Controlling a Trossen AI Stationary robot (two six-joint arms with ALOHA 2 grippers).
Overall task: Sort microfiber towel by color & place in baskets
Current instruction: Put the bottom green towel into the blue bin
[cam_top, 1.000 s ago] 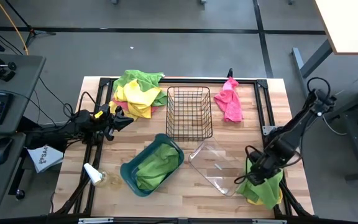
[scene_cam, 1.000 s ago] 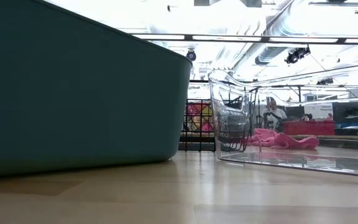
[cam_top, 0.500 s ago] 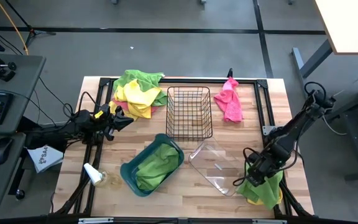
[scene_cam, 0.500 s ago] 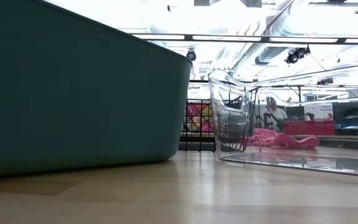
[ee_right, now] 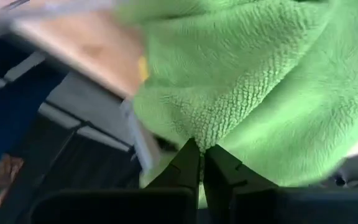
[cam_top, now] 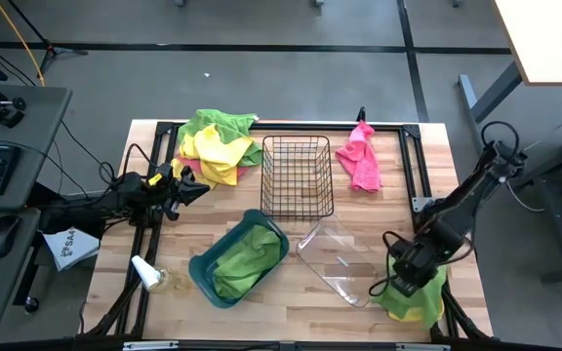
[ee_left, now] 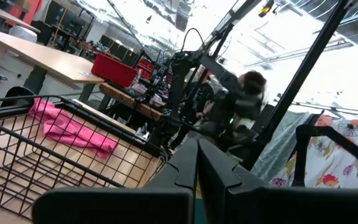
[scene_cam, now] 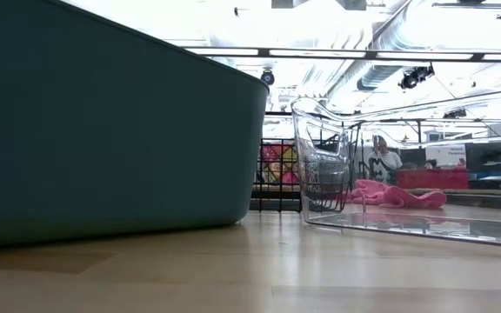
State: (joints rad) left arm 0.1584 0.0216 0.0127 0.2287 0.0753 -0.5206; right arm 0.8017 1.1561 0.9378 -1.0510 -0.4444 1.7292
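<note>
My right gripper is down at the table's near right corner, shut on a green towel that lies crumpled there with a bit of yellow under it. My left gripper waits shut at the left, beside the black wire basket. The teal bin holds a green towel. The clear bin lies between the teal bin and my right gripper. A pink towel lies at the far right, and a green and yellow pile at the far left. My right gripper pinches a raised fold of the green towel between its two fingertips. It comes from above, slanting down toward the near right corner. The rest of the towel lies slack on the table around the fingers.
The table's near edge and right frame rail run close to my right gripper. A small white item lies near the near left corner. In the low view a person shows in the room beyond the table.
My right gripper has shut on the green towel and risen a little. The towel has bunched slightly under the fingers and stays on the table.
</note>
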